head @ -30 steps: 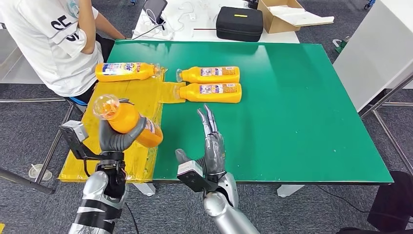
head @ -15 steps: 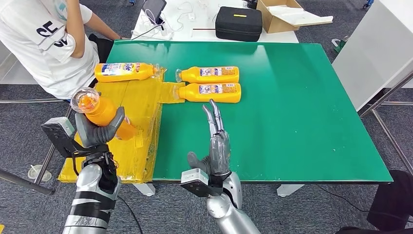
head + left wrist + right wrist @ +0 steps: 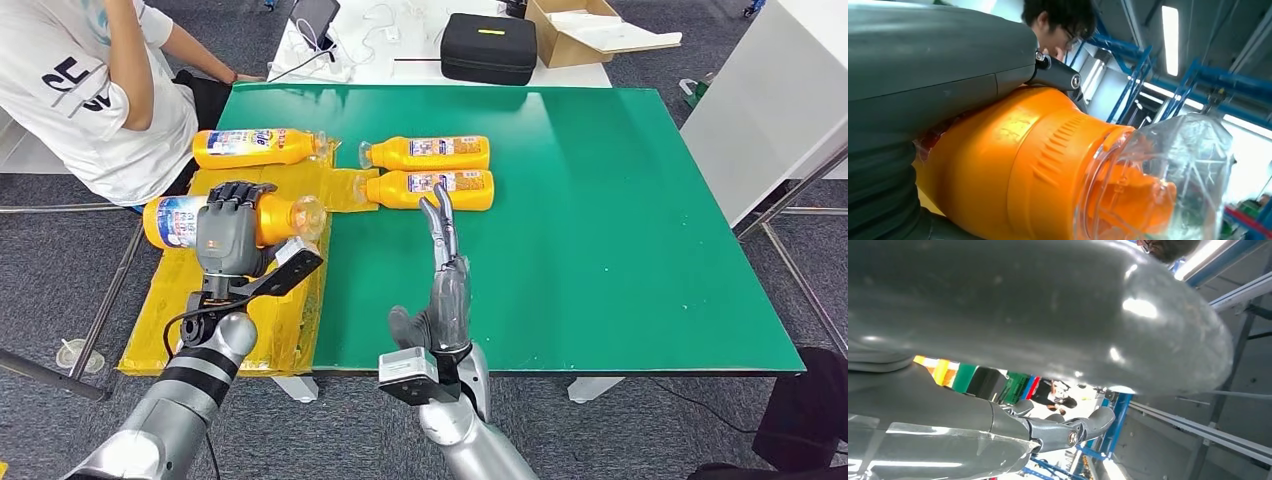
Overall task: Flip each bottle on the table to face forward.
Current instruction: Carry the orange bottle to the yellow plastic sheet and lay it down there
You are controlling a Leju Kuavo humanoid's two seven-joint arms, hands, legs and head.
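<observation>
Over the yellow sheet (image 3: 290, 185) at nine o'clock on the green counter (image 3: 600, 200), left hand (image 3: 228, 238) wrapped around an orange bottle (image 3: 180, 221), carried level with label up and clear cap (image 3: 308, 216) toward three o'clock, probably for setting down face-forward. At twelve o'clock, three more orange bottles lying flat: one (image 3: 255, 147) on the sheet, two (image 3: 432, 152) (image 3: 437, 189) side by side on the green. Right hand (image 3: 447, 270) upright near centre, fingers straight and together, holding nothing, presumably waiting clear. Glossy plastic, printed labels.

Robotics lab: green test table (image 3: 620, 220), blue steel racks (image 3: 1148, 85), strip lights (image 3: 1170, 37).
</observation>
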